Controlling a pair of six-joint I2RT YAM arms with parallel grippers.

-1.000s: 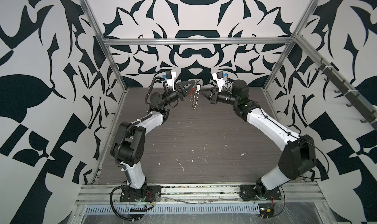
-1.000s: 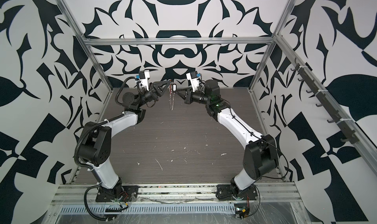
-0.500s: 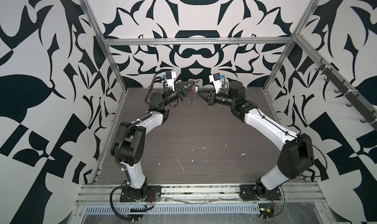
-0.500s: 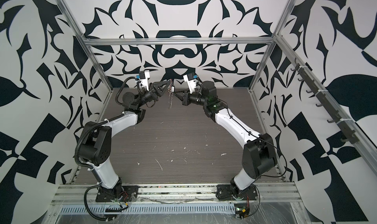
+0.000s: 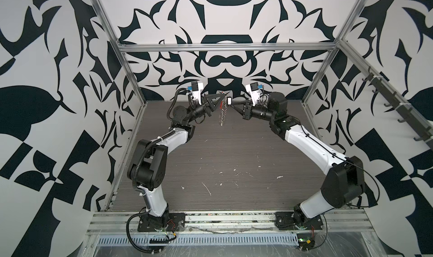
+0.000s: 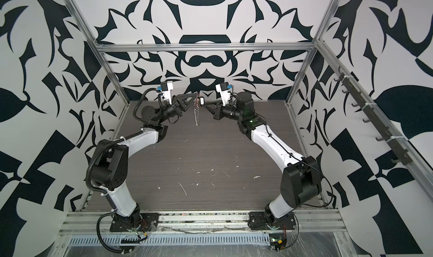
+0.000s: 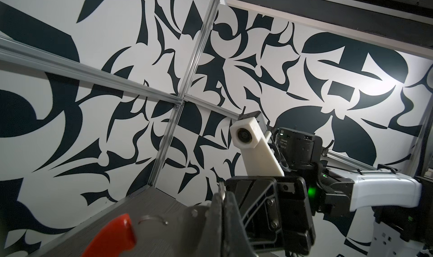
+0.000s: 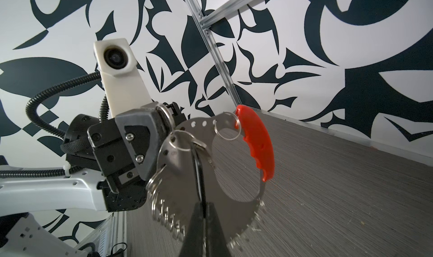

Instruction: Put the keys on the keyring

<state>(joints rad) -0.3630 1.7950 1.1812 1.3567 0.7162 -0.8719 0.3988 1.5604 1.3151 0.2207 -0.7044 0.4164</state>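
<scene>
Both arms meet in the air over the table's [image 5: 210, 169] 12 o'clock edge, left from 9, right from 3. In the right wrist view, near to far: the right gripper [image 8: 203, 212] has its jaws pinched on the key [image 8: 198, 171]. It's a thin black blade seen edge-on, held by its tail, so its small ring [image 8: 181, 141] is free and points at the keyring [image 8: 178, 183]. That ring overlaps the plate edge, and I can't tell if it's threaded through a hole. The keyring is a flat perforated metal crescent. Loose rings [image 8: 164, 211] dangle below it, and there's a split ring [image 8: 226, 127] next to the red grip [image 8: 256, 143]. Beyond it, the left gripper [image 8: 159, 138] has its jaws clamped on the plate rim, opposite the red grip. My read: the key is light, stiff and slick, so it's likely to pivot in the pads. Grip its flat faces, away from its ring. The plate is rigid and heavier, so hold its flat faces near the rim, clear of the holes. Skip the danglers, they'd swing. The split ring looks springy and probably needs prying open.
</scene>
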